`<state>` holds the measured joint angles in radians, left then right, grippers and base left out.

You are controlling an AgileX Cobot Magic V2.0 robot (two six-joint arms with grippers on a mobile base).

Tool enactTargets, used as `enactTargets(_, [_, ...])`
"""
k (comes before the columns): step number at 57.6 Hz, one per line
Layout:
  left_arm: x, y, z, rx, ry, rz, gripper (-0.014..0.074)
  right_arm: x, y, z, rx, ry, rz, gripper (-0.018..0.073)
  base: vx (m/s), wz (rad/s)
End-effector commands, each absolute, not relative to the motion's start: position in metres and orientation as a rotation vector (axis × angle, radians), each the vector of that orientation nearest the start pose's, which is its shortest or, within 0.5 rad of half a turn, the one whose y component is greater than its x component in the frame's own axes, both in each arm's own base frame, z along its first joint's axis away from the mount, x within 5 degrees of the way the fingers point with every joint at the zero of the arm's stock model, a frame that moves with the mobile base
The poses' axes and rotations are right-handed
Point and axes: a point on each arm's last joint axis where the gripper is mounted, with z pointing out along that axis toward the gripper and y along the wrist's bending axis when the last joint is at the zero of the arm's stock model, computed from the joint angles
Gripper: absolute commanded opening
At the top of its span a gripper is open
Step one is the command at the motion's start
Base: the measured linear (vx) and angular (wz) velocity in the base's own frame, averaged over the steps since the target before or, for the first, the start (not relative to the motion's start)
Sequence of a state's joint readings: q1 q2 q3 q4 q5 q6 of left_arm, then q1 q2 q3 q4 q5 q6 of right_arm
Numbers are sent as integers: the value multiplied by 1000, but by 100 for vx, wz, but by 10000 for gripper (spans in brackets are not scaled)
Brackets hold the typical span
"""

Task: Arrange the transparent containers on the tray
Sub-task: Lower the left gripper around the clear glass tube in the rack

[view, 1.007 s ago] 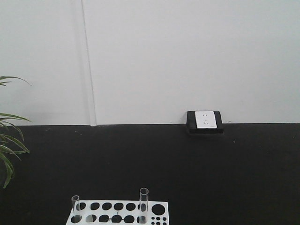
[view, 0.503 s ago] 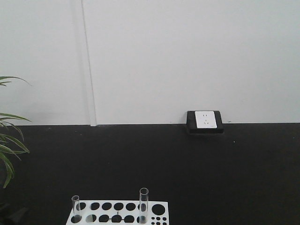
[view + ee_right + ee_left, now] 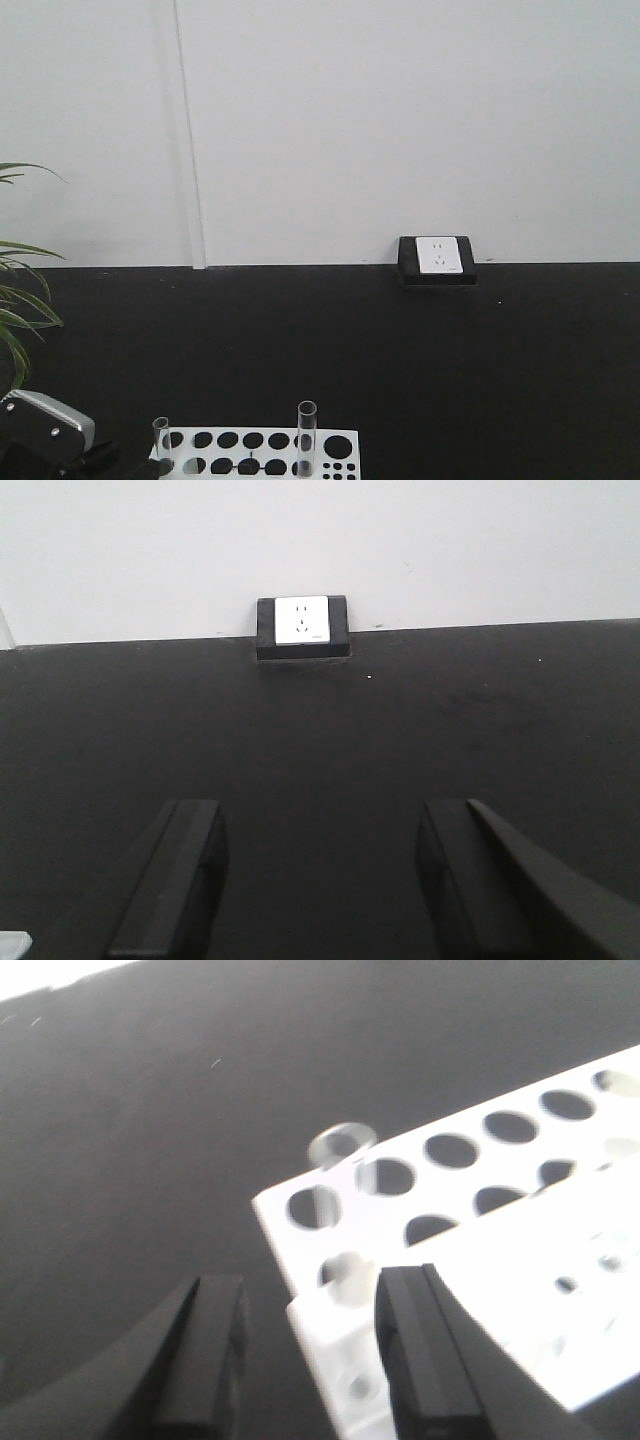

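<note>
Where the scene has changed since a second ago: the left arm [image 3: 45, 422] has come into the lower left corner of the front view, which held no arm then; half a second ago only a dark sliver of it showed there.
Unchanged since then: the white rack [image 3: 262, 453] and both test tubes sit in the same spots.
Left test tube [image 3: 161, 444]: upright in the hole at the rack's left end, just beside the arm's dark front end.
Right test tube [image 3: 306, 438]: upright in a hole further right, well apart from the arm.
Left gripper [image 3: 310, 1290]: its fingers stand apart and hold nothing; the rack's near corner [image 3: 330, 1350] lies in the gap between them.
Corner tube in the left wrist view [image 3: 335, 1175]: just ahead of the gap, slightly nearer the finger on the right of the picture; I see no contact with either finger.
Right gripper [image 3: 320, 820]: its fingers are spread wide over the bare black table [image 3: 330, 730], with nothing between them and no tube in that view.
Wall socket [image 3: 302, 625]: at the table's far edge, against the white wall.
Plant [image 3: 18, 320]: its leaves show at the left edge, above the arm.
</note>
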<state>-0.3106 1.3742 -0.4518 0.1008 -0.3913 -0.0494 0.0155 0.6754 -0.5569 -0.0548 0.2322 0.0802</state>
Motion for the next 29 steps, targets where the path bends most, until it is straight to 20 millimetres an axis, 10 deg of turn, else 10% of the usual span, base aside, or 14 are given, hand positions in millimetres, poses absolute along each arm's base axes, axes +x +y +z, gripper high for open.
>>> enactTargets(1, [245, -87, 217, 350, 1804, -260, 437, 145, 1, 337, 14, 1724, 14, 488, 0, 0])
enactTargets(29, [265, -94, 198, 211, 1697, -375, 437, 145, 0, 334, 13, 1759, 10, 488, 0, 0])
